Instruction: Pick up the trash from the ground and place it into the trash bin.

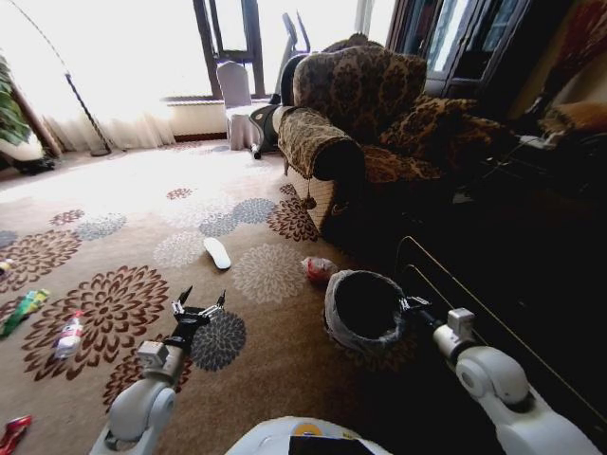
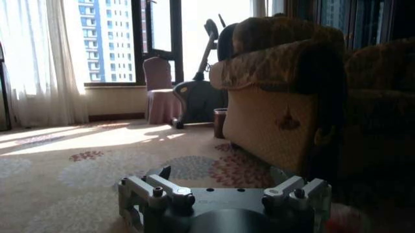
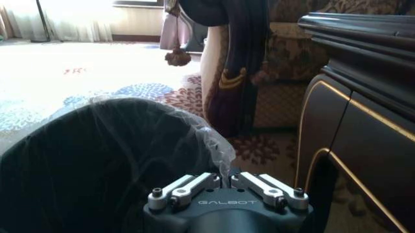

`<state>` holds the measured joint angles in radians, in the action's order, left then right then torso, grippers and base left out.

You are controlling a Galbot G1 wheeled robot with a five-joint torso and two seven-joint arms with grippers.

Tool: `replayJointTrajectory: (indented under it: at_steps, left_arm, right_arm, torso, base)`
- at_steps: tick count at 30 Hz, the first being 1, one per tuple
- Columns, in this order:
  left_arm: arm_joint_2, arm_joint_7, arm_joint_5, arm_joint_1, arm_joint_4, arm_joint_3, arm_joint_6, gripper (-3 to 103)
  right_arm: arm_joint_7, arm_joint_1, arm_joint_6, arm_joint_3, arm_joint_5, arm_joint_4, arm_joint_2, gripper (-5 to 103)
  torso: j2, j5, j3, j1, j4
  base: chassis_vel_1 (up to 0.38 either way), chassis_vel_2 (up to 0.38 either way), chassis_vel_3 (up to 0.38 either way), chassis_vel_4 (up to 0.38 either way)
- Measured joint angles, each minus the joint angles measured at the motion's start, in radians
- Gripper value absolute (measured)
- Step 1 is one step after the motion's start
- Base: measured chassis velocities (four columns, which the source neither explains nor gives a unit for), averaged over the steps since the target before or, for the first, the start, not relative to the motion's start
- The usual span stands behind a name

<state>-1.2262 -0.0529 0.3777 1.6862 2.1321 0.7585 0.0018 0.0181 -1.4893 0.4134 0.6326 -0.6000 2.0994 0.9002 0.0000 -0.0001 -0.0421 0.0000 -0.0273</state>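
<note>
Progress: we judge the job barely begun; several pieces of trash lie on the patterned carpet [image 1: 275, 379], and we cannot see whether anything is already in the bin.
Red wrapper [image 1: 13, 432]: at the far left near edge, its long axis slanting away and to the right.
Green packet [image 1: 24, 309]: farther back on the left, its long axis slanting away and to the right.
Small bottle [image 1: 68, 336]: just right of the packet, lying lengthways, pointing nearly straight away from us.
Left gripper [image 1: 200, 304]: we hold it well above the carpet, fingers spread wide, holding nothing.
White shoe insole [image 1: 217, 252]: beyond the left gripper, long axis running away and slightly left.
Red-and-white wad [image 1: 319, 269]: just behind the bin, rounded, no clear axis.
Trash bin [image 1: 364, 309]: upright before the armchair [image 1: 365, 114], mouth facing up.
Right gripper [image 1: 410, 305]: fingers closed together, pinching the bin's grey bag liner [image 3: 211, 141] at the rim.
</note>
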Motion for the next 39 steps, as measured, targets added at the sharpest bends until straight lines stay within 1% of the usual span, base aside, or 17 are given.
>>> replayJointTrajectory:
  at_steps: [7,23,34,35,39]
  left_arm:
    - [-0.001,-0.003,0.004,0.002,-0.009,0.005,-0.006,100]
    - [-0.016,-0.005,-0.014,0.009,0.003,-0.002,-0.008,100]
    - [-0.020,-0.005,-0.036,0.015,0.008,-0.001,-0.007,100]
    - [-0.021,-0.005,-0.041,0.015,0.008,-0.001,-0.007,100]
    - [-0.023,-0.005,-0.048,0.017,0.008,-0.002,-0.007,100]
  right_arm:
    - [0.000,0.000,-0.001,-0.009,0.017,-0.002,0.002,3]
    - [0.000,0.000,-0.010,-0.012,0.030,-0.007,0.005,3]
    - [0.000,-0.005,-0.017,-0.013,0.041,-0.006,0.014,3]
    - [0.000,-0.006,-0.017,-0.013,0.041,-0.006,0.015,3]
    - [0.000,-0.007,-0.018,-0.013,0.043,-0.005,0.017,3]
  torso:
    - [0.000,0.0001,0.000,0.000,0.0001]
    - [0.000,0.0002,0.000,0.000,0.0001]
    - [0.000,0.0003,0.000,0.000,-0.0001]
    - [0.000,-0.0005,0.000,0.000,-0.0001]
    - [0.000,0.0001,0.000,0.000,-0.0002]
  base:
    - [0.000,0.000,0.000,0.000]
    - [0.010,0.009,-0.009,-0.008]
    - [0.117,0.135,-0.115,-0.136]
    - [0.188,0.198,-0.182,-0.190]
    - [0.192,0.197,-0.214,-0.190]
